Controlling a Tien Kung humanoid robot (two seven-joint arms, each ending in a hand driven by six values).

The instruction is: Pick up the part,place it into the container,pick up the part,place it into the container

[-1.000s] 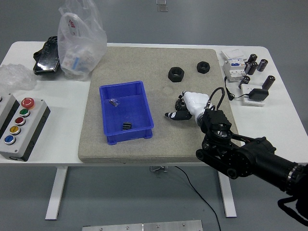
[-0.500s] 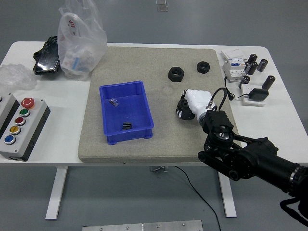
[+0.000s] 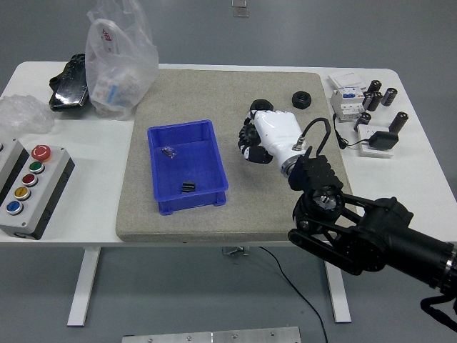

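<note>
Right hand (image 3: 268,137) covers one black nut (image 3: 255,112), fingers curled downward; grasp unclear. Other nut (image 3: 303,99) lies flat.

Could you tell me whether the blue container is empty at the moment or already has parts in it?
Not empty. The blue container holds a small black part near its front and a small clear piece toward its back.

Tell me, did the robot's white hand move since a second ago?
Yes. The right hand went up the picture, away from the table's near edge, and now sits over the nearer black nut's spot, beside the blue container.
</note>
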